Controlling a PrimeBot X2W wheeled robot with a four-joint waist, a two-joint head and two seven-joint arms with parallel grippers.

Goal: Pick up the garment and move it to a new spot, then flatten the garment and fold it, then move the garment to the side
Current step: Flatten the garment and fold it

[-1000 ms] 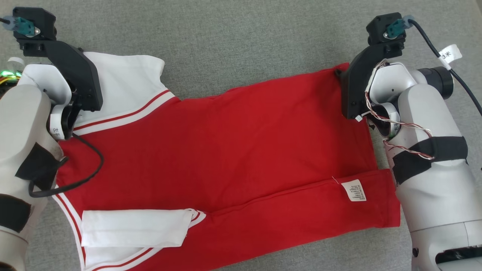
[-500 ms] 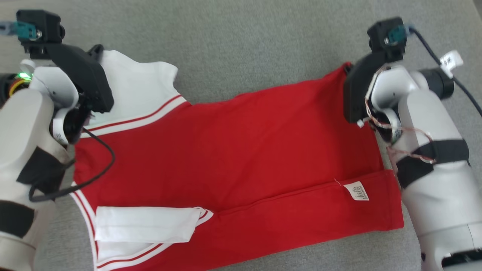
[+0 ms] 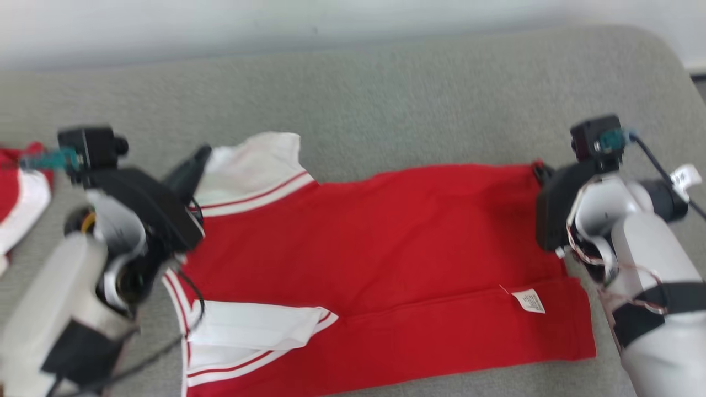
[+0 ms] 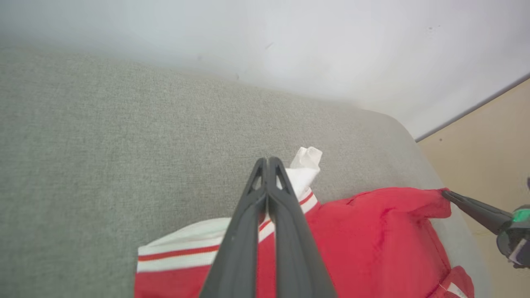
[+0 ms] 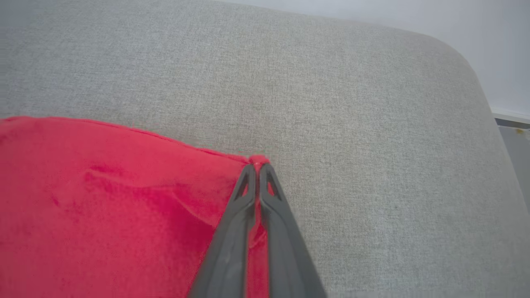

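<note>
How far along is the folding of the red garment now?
Done: the garment lies flat, its near edge already folded in. In hand: left gripper and right gripper are shut on its far corners. Remaining: fold the far side over, then move it aside.

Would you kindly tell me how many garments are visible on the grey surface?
2. The red garment lies at the centre; a second red-and-white piece sits at the head view's left edge, partly cut off. Others may lie out of frame.

The left claw is squeezed tight, both dark fingers pressed together on the shirt. The right claw pinches it too. A pale arm bends behind each claw.
</note>
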